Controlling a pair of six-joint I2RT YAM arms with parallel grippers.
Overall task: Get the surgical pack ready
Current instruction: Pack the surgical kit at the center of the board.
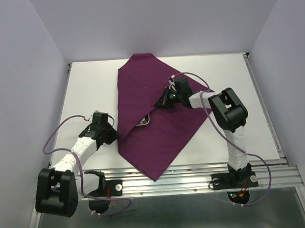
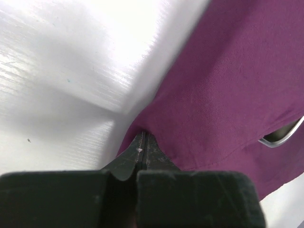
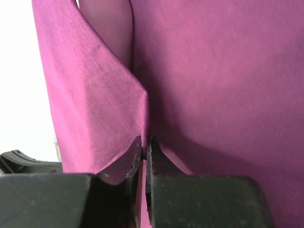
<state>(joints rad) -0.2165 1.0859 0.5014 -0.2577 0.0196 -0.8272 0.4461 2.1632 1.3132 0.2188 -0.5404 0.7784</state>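
Observation:
The surgical pack (image 1: 146, 94) is a large deep-purple cloth lying folded across the middle of the white table (image 1: 84, 87). My left gripper (image 1: 114, 136) is at the cloth's left edge. In the left wrist view its tips (image 2: 142, 138) are pressed together on the hem of the surgical pack (image 2: 223, 85), which rises from them. My right gripper (image 1: 160, 101) sits over the cloth's middle. In the right wrist view it (image 3: 146, 140) is shut on a raised fold of the surgical pack (image 3: 213, 95), with fabric showing between the jaws.
The rim of a shiny steel tray (image 1: 143, 122) peeks out from under the cloth; it also shows in the left wrist view (image 2: 285, 136). An aluminium rail (image 1: 196, 173) runs along the table's near edge. White walls close in the back and both sides.

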